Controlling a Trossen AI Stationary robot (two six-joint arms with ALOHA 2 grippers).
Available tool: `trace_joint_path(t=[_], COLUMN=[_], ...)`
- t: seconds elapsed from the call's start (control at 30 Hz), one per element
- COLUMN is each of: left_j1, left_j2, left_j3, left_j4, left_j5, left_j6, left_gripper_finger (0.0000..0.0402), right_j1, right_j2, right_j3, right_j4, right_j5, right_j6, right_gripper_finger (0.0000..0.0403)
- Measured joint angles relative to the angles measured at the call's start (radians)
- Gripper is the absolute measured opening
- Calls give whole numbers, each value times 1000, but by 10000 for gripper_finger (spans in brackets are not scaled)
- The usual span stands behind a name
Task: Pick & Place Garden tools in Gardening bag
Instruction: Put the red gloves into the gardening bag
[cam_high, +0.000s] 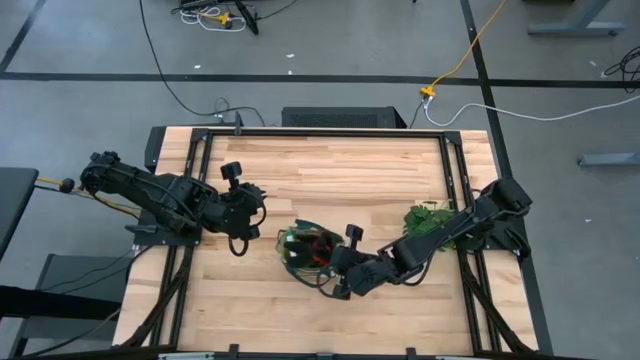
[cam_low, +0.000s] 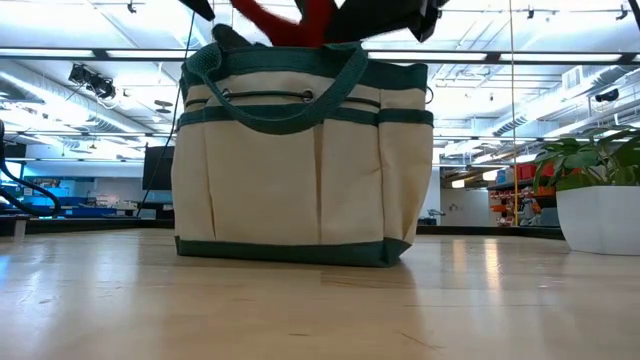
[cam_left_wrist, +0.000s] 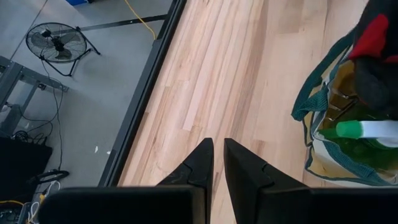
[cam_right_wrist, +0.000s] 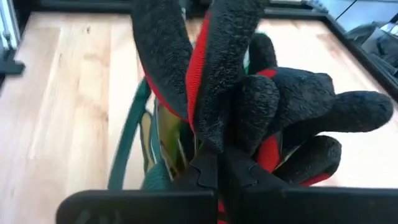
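High view: right gripper (cam_high: 335, 272) poised over the mouth of the gardening bag (cam_high: 296, 262), red-black gloves (cam_high: 320, 247) pinched in it above the opening; left gripper (cam_high: 240, 241) parked well to the bag's left over bare planks, holding nothing; leafy plant (cam_high: 428, 218) off toward the right edge of the wooden table (cam_high: 330, 175). Low view: bag upright on the table top, beige canvas with green trim and loop handles, gloves (cam_low: 290, 22) hanging just above its rim, not yet inside; white plant pot (cam_low: 598, 218) at the right; behind, a lit hall with ceiling lights and screens. Left wrist view: own fingers (cam_left_wrist: 198, 165) nearly together with a thin gap, empty; green spray bottle (cam_left_wrist: 367, 130) already lying inside the bag; beyond the table edge, a grey floor, a fan (cam_left_wrist: 57, 43) and a yellow cable. Right wrist view: jaws clamped tight on the gloves (cam_right_wrist: 249, 93), which fill the frame above the bag's open top. Judged step: placing the gloves, late in the task. Next move calls for lowering into the opening and releasing clear of the handles; risk of a glove draping over the rim.
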Motion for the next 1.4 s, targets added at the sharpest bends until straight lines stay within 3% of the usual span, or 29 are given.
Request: trace_joint_path(t=[0.63, 0.87, 1.4], left_j1=[0, 0, 0], left_j2=[0, 0, 0], left_j3=[0, 0, 0], left_j4=[-3, -4, -5], left_j5=[0, 0, 0], left_j6=[1, 2, 0], left_gripper_finger=[44, 44, 44], right_j1=[7, 7, 12], right_j2=[26, 23, -7], right_j3=[0, 0, 0], right_j4=[7, 8, 12], right_j5=[-82, -80, -92], right_j6=[44, 35, 4], right_gripper_finger=[10, 33, 36])
